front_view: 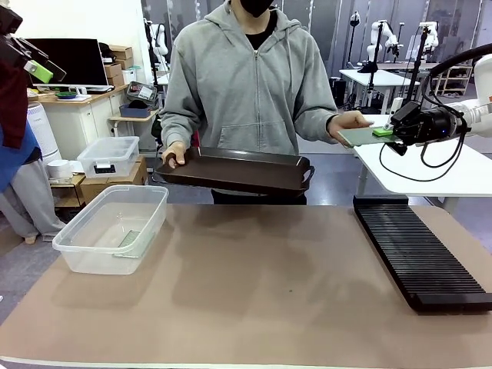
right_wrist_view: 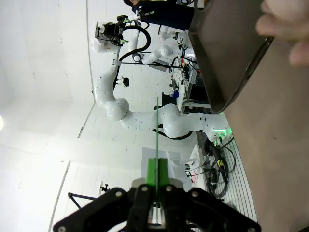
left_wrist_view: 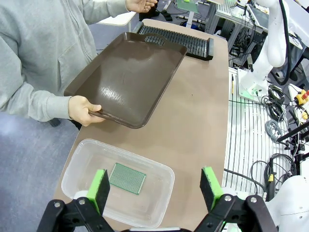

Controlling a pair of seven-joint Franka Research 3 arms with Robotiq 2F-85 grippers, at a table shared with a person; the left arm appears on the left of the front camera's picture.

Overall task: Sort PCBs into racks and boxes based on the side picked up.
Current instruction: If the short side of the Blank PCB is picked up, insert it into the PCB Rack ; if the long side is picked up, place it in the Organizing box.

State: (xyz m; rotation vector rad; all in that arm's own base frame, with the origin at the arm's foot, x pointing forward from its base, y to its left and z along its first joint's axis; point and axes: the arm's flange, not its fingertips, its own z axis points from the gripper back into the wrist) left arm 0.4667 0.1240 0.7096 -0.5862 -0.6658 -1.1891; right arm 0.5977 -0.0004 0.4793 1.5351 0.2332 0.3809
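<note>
Handover stage: right gripper (front_view: 388, 135), jaws clamped on a green PCB (front_view: 360, 135) the person's hand (front_view: 347, 121) is clear of, above the bench's far right. Left gripper (left_wrist_view: 154, 186) hovers, jaws apart, over the clear box (left_wrist_view: 164, 170) holding another PCB (left_wrist_view: 127, 178). Next move probably carries the held board to the black rack (front_view: 419, 254).

White arms (right_wrist_view: 140, 118), black green-padded grippers (left_wrist_view: 154, 186)

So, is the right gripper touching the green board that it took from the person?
Touching. In the right wrist view the right gripper is shut on the green board, seen edge-on between its fingers. The front view shows the same grip on the board's end.
</note>
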